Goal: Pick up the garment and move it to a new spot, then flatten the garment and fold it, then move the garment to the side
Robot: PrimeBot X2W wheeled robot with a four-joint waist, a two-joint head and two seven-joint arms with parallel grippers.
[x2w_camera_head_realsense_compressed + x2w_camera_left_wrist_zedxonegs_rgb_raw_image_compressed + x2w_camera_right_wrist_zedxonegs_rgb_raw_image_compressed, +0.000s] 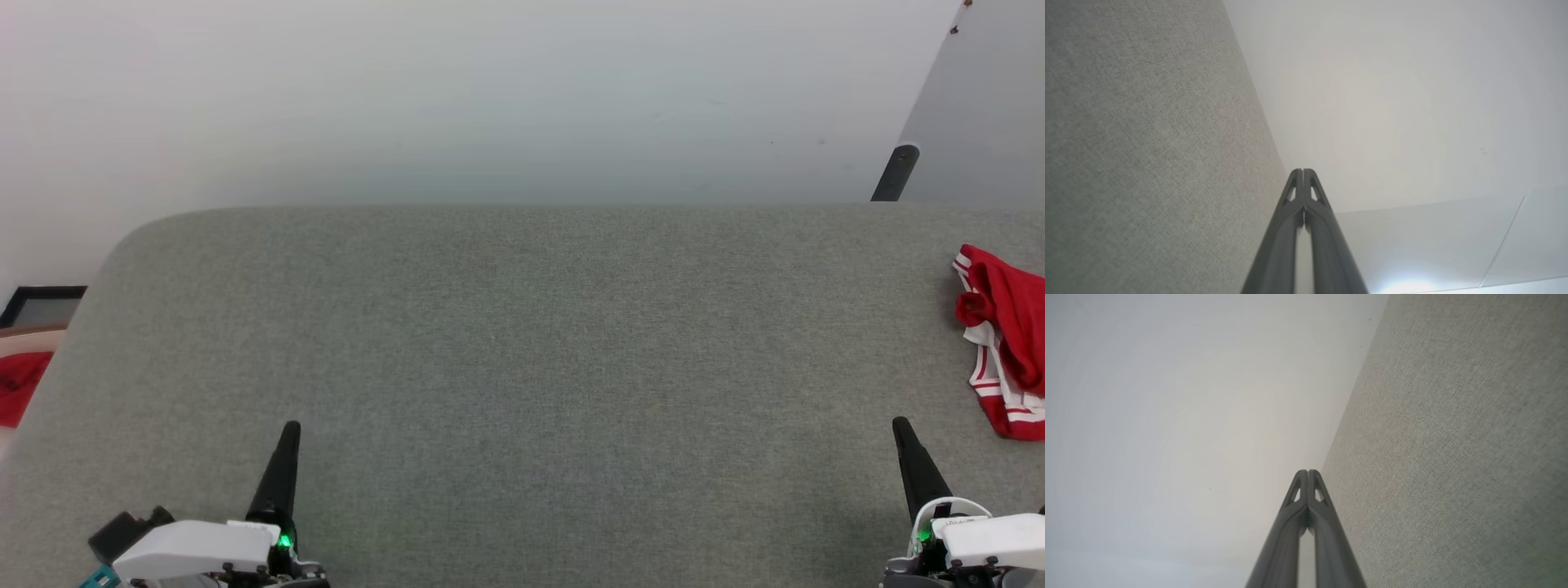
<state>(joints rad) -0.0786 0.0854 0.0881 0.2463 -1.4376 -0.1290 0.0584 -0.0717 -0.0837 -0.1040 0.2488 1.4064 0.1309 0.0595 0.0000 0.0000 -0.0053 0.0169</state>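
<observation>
My left gripper [291, 428] sits at the lower left of the head view. Its 2 dark fingers are pressed together into 1 spike pointing up the frame, and a green light glows at its base beside the white wrist shell. My right gripper [901, 424] mirrors it at the lower right, likewise closed. Both are over the table [522, 351], a broad grey cloth-covered top with a rounded corner at the upper left.

In the left wrist view the fingers [1286, 237] meet at their tips. The grey weave runs down the left side of the frame, with a pale surface on the right. In the right wrist view the fingers [1327, 531] also touch at the tips, with the weave on the right and a pale surface on the left.

Farther up, the garment [1006, 327] lies crumpled on the table at the right edge of the head view, about mid-height and cut off by the frame. It shows red folds, white cloth and red-and-white striped trim. It is up and to the right of my right gripper, apart from it, and well apart from my left.

At the left edge, off the table, a red cloth [20, 384] shows, with a dark frame [45, 298] above it. Beyond the table's far edge the ground is pale, and a dark leg [896, 173] stands at the upper right.
</observation>
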